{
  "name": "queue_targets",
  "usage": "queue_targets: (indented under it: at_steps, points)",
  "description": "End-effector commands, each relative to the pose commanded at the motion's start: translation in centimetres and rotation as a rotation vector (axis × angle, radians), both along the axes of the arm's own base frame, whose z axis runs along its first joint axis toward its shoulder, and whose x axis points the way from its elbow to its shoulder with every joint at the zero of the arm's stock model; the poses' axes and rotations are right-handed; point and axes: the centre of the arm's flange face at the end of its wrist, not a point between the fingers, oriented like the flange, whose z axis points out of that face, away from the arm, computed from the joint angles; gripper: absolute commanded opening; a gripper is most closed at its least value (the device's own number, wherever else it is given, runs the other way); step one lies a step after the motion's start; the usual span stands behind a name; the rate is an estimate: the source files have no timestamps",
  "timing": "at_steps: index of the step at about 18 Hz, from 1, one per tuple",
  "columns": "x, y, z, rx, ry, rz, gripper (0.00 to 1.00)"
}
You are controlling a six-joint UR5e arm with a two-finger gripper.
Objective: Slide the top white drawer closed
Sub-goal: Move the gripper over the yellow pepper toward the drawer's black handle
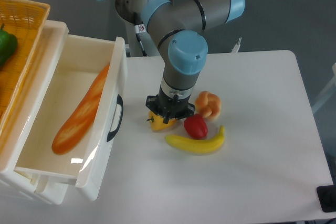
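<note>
The top white drawer [107, 145] stands pulled far out at the left, with its curved black handle [115, 118] on the front facing right. A long baguette [81, 111] lies inside it. My gripper [169, 113] hangs over the table right of the drawer front, directly above a yellow pepper [159, 123], roughly a hand's width from the handle. The wrist hides the fingers from above, so their state does not show.
A red pepper [196, 126], a banana [196, 143] and a bread roll [209, 104] lie just right of the gripper. An orange wicker basket [23, 32] with a green pepper [5, 46] sits atop the cabinet at the far left. The robot base [140, 9] is behind.
</note>
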Motion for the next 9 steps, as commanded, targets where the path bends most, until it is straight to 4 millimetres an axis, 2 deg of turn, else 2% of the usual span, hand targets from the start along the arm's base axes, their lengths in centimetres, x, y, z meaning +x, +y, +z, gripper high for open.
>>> queue_targets:
  at_steps: [3,9]
  points:
    - [-0.9,1.6,0.6,0.051,-0.059,0.012,0.00]
    - [1.1,1.8,0.4,0.035,-0.171,0.000,0.00]
